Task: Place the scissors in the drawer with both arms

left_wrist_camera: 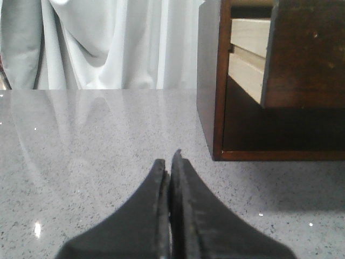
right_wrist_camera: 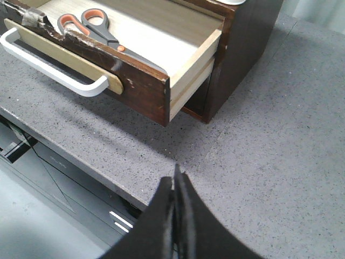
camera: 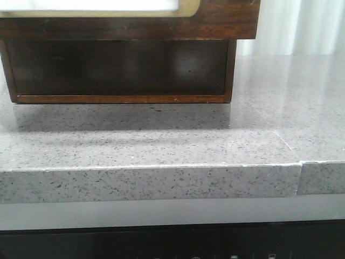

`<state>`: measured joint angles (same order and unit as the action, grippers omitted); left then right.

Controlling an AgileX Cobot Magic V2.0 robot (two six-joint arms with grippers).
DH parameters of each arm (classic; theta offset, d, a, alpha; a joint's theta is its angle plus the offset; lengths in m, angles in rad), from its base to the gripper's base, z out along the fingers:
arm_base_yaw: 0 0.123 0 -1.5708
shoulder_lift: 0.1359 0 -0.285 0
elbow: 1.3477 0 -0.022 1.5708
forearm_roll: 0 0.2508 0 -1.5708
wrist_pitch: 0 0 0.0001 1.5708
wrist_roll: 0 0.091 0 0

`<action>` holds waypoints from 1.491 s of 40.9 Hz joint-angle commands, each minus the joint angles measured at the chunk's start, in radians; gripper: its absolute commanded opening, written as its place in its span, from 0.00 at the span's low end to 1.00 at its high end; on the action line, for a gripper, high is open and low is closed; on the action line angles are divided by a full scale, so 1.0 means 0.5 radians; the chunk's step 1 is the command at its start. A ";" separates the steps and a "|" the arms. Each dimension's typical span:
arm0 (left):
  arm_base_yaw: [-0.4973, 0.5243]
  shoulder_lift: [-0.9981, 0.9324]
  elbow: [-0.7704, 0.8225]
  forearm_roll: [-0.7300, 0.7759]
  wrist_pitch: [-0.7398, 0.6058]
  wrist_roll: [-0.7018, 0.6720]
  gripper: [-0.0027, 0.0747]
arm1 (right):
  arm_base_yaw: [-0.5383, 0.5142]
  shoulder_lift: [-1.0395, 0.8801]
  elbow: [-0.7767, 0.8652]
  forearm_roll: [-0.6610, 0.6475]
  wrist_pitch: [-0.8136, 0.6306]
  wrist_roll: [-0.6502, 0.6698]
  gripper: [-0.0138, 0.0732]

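The scissors point(right_wrist_camera: 94, 29), dark grey with orange-lined loops, lie inside the drawer point(right_wrist_camera: 140, 81), which stands pulled out of the dark brown cabinet point(right_wrist_camera: 242, 48). The drawer front bears a cream panel with a white handle point(right_wrist_camera: 51, 67). In the front view the drawer front point(camera: 215, 19) fills the top, over the cabinet's open lower bay point(camera: 118, 70). My right gripper point(right_wrist_camera: 175, 186) is shut and empty over the counter edge, apart from the drawer. My left gripper point(left_wrist_camera: 168, 162) is shut and empty above the counter, beside the cabinet point(left_wrist_camera: 210, 81). Neither gripper shows in the front view.
The grey speckled stone counter point(camera: 161, 140) has a front edge with a seam point(camera: 299, 178) at the right. White curtains point(left_wrist_camera: 108, 43) hang behind the counter. Dark equipment point(right_wrist_camera: 64, 183) sits below the counter edge.
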<state>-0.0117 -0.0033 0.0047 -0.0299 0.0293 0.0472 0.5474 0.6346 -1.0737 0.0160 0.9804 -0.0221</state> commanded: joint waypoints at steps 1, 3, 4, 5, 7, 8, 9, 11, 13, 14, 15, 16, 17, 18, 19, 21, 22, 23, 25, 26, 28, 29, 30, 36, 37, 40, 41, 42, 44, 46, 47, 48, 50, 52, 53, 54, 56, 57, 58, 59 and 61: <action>0.004 -0.037 0.051 -0.013 -0.226 -0.018 0.01 | -0.005 0.005 -0.051 -0.020 -0.127 -0.002 0.08; 0.004 -0.037 0.051 -0.013 -0.226 -0.018 0.01 | -0.005 0.005 -0.051 -0.020 -0.127 -0.002 0.08; 0.004 -0.037 0.051 -0.013 -0.222 -0.018 0.01 | -0.005 0.005 -0.051 -0.020 -0.127 -0.002 0.08; 0.004 -0.037 0.051 -0.013 -0.222 -0.018 0.01 | -0.005 0.005 -0.051 -0.020 -0.127 -0.002 0.08; 0.004 -0.037 0.051 -0.013 -0.222 -0.018 0.01 | -0.005 0.005 -0.051 -0.020 -0.127 -0.002 0.08; 0.004 -0.037 0.051 -0.013 -0.222 -0.018 0.01 | -0.005 0.005 -0.051 -0.020 -0.127 -0.002 0.08; 0.004 -0.037 0.051 -0.013 -0.222 -0.018 0.01 | -0.005 0.005 -0.051 -0.020 -0.127 -0.002 0.08; 0.004 -0.037 0.051 -0.013 -0.222 -0.018 0.01 | -0.005 0.005 -0.051 -0.020 -0.127 -0.002 0.08; 0.004 -0.037 0.051 -0.013 -0.222 -0.018 0.01 | -0.005 0.005 -0.051 -0.020 -0.127 -0.002 0.08; 0.004 -0.037 0.051 -0.013 -0.222 -0.018 0.01 | -0.005 0.005 -0.051 -0.020 -0.127 -0.002 0.08; 0.004 -0.037 0.051 -0.013 -0.222 -0.018 0.01 | -0.005 0.005 -0.051 -0.020 -0.127 -0.002 0.08; 0.004 -0.037 0.051 -0.013 -0.222 -0.018 0.01 | -0.005 0.005 -0.051 -0.020 -0.127 -0.002 0.08; 0.004 -0.037 0.051 -0.013 -0.222 -0.018 0.01 | -0.005 0.005 -0.051 -0.020 -0.127 -0.002 0.08; 0.004 -0.037 0.051 -0.013 -0.222 -0.018 0.01 | -0.005 0.005 -0.051 -0.020 -0.127 -0.002 0.08; 0.004 -0.037 0.051 -0.013 -0.222 -0.018 0.01 | -0.005 0.005 -0.051 -0.020 -0.127 -0.002 0.08; 0.004 -0.037 0.051 -0.013 -0.222 -0.018 0.01 | -0.005 0.005 -0.051 -0.020 -0.127 -0.002 0.08; 0.004 -0.037 0.051 -0.013 -0.222 -0.018 0.01 | -0.005 0.005 -0.051 -0.020 -0.127 -0.002 0.08; 0.004 -0.037 0.051 -0.013 -0.222 -0.018 0.01 | -0.005 0.005 -0.051 -0.020 -0.127 -0.002 0.08; 0.004 -0.037 0.051 -0.013 -0.222 -0.018 0.01 | -0.005 0.005 -0.051 -0.020 -0.127 -0.002 0.08; 0.004 -0.037 0.051 -0.013 -0.222 -0.018 0.01 | -0.005 0.005 -0.051 -0.020 -0.127 -0.002 0.08; 0.004 -0.037 0.051 -0.013 -0.222 -0.018 0.01 | -0.005 0.005 -0.051 -0.020 -0.127 -0.002 0.08; 0.004 -0.037 0.051 -0.013 -0.222 -0.018 0.01 | -0.005 0.005 -0.051 -0.020 -0.127 -0.002 0.08; 0.004 -0.037 0.051 -0.013 -0.222 -0.018 0.01 | -0.005 0.005 -0.051 -0.020 -0.127 -0.002 0.08; 0.004 -0.037 0.051 -0.013 -0.222 -0.018 0.01 | -0.005 0.005 -0.051 -0.020 -0.127 -0.002 0.08; 0.004 -0.037 0.051 -0.013 -0.222 -0.018 0.01 | -0.005 0.005 -0.051 -0.020 -0.127 -0.002 0.08; 0.004 -0.037 0.051 -0.013 -0.222 -0.018 0.01 | -0.005 0.005 -0.051 -0.020 -0.127 -0.002 0.08; 0.004 -0.037 0.051 -0.013 -0.222 -0.018 0.01 | -0.005 0.005 -0.051 -0.020 -0.127 -0.002 0.08; 0.004 -0.037 0.051 -0.013 -0.222 -0.018 0.01 | -0.005 0.005 -0.051 -0.020 -0.127 -0.002 0.08; 0.004 -0.037 0.051 -0.013 -0.222 -0.018 0.01 | -0.005 0.005 -0.049 -0.020 -0.129 -0.002 0.08; 0.004 -0.037 0.051 -0.013 -0.222 -0.018 0.01 | -0.005 -0.009 -0.025 -0.014 -0.143 -0.002 0.08; 0.004 -0.037 0.051 -0.013 -0.222 -0.018 0.01 | -0.016 -0.021 -0.008 -0.032 -0.155 -0.002 0.08; 0.004 -0.037 0.051 -0.013 -0.222 -0.018 0.01 | -0.032 -0.037 0.026 -0.050 -0.190 -0.004 0.08; 0.004 -0.037 0.051 -0.013 -0.222 -0.018 0.01 | -0.109 -0.084 0.112 -0.096 -0.299 -0.004 0.08; 0.004 -0.037 0.051 -0.013 -0.222 -0.018 0.01 | -0.225 -0.134 0.210 -0.101 -0.421 -0.004 0.08; 0.004 -0.037 0.051 -0.013 -0.222 -0.018 0.01 | -0.281 -0.175 0.287 -0.101 -0.513 -0.004 0.08; 0.004 -0.037 0.051 -0.013 -0.222 -0.018 0.01 | -0.359 -0.208 0.350 -0.101 -0.608 -0.004 0.08; 0.004 -0.037 0.051 -0.013 -0.222 -0.018 0.01 | -0.498 -0.315 0.528 -0.101 -0.776 -0.004 0.08; 0.004 -0.037 0.051 -0.013 -0.222 -0.018 0.01 | -0.574 -0.361 0.597 -0.101 -0.849 -0.004 0.08; 0.004 -0.037 0.051 -0.013 -0.222 -0.018 0.01 | -0.628 -0.425 0.694 -0.101 -0.947 -0.004 0.08; 0.004 -0.037 0.051 -0.013 -0.222 -0.018 0.01 | -0.695 -0.474 0.766 -0.101 -1.021 -0.004 0.08; 0.004 -0.037 0.051 -0.013 -0.222 -0.018 0.01 | -0.799 -0.592 0.937 -0.101 -1.197 -0.004 0.08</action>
<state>-0.0117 -0.0033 0.0047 -0.0299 0.0000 0.0472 0.2191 0.3989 -0.6839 -0.0216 0.5943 -0.0221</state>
